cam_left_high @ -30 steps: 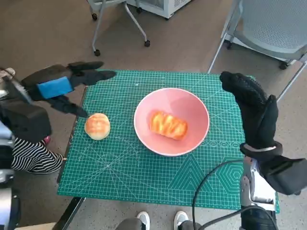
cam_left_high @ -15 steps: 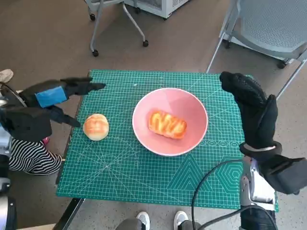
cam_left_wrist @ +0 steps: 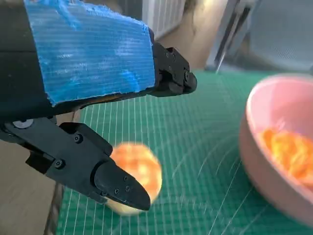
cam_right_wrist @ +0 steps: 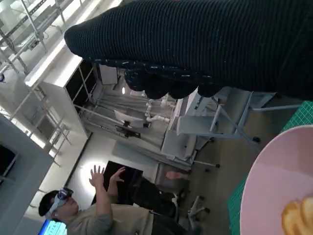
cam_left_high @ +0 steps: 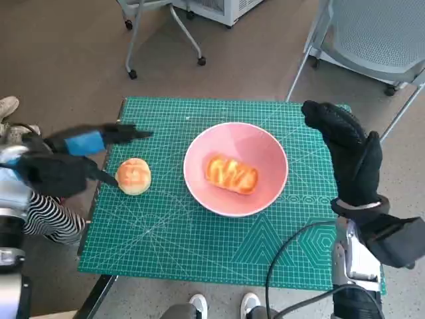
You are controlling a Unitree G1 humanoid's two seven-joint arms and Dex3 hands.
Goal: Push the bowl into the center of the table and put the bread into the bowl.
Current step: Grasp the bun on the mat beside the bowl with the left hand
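Presently we note left hand (cam_left_high: 80, 143) spread, empty, beside round bread (cam_left_high: 134, 175); right hand (cam_left_high: 348, 156) open, empty; bowl (cam_left_high: 265, 143) holds bread roll (cam_left_high: 232, 173).

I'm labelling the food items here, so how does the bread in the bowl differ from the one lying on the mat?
The bread in the bowl is oblong with pale streaks across its top; the bread on the mat is a round bun with a plainer top. The first lies inside the pink bowl, away from both hands; the second lies on the green mat, right beside the left hand, whose fingers are spread but not yet around it. Both are golden-orange baked pieces.
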